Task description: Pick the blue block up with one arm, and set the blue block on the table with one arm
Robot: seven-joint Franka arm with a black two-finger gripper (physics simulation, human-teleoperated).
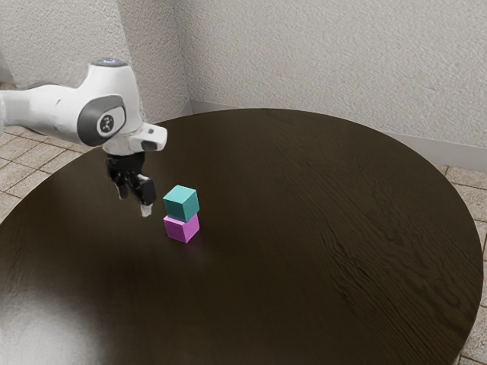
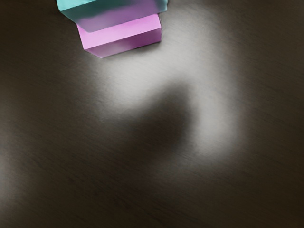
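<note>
My gripper [image 1: 135, 202] hangs above the table [image 1: 304, 228], with its fingers apart and nothing between them. Just toward the exterior view's right of it, the teal-blue block [image 1: 181, 203] rests on top of a pink block [image 1: 183, 228], turned slightly relative to it. A small gap separates the near finger from the stack. From the hand's camera, the blue block [image 2: 114, 12] is partly cut off at the picture's edge, and the pink block [image 2: 124, 37] stands under it on the tabletop.
The pink block stands directly on the dark round table, whose rim [image 1: 455, 205] curves around toward the exterior view's right. A textured wall [image 1: 327, 61] rises behind the table, and floor tiles [image 1: 30, 156] lie beyond its edge.
</note>
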